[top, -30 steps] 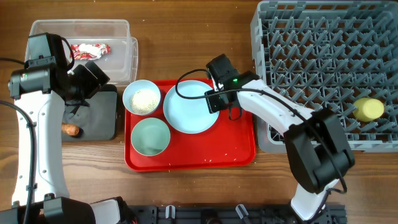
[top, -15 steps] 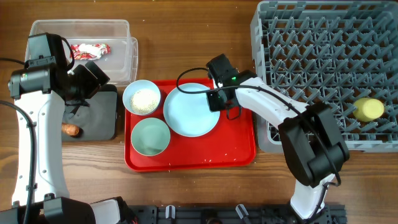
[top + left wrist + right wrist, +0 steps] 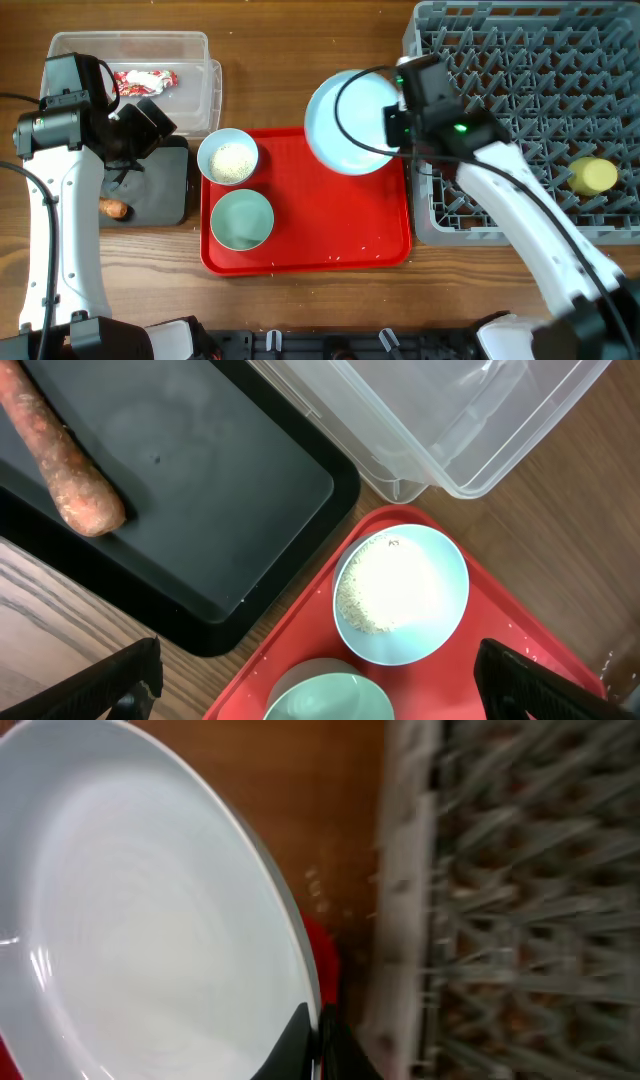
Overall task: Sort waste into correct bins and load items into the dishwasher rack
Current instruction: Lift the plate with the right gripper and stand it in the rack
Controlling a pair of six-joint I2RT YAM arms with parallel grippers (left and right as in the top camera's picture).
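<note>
My right gripper (image 3: pixel 392 128) is shut on the rim of the light-blue plate (image 3: pixel 350 125), which hangs tilted above the red tray's far right corner, next to the grey dishwasher rack (image 3: pixel 530 120). In the right wrist view the plate (image 3: pixel 130 920) fills the left side, the fingers (image 3: pixel 315 1040) pinch its edge, and the rack (image 3: pixel 520 900) is blurred on the right. My left gripper (image 3: pixel 320 695) stands open above the black tray. The sausage stick (image 3: pixel 60 460) lies on the black tray (image 3: pixel 200 480). The wrapper (image 3: pixel 144 80) is in the clear tub (image 3: pixel 190 55).
A yellow cup (image 3: pixel 593 176) lies in the rack at its right side. The red serving tray (image 3: pixel 330 230) carries both bowls on its left half and a few loose grains. The left arm (image 3: pixel 60 200) reaches over the table's left side.
My right gripper shut on the plate's rim, then lifted the plate off the red tray, up and right toward the rack. The left arm has not moved.
</note>
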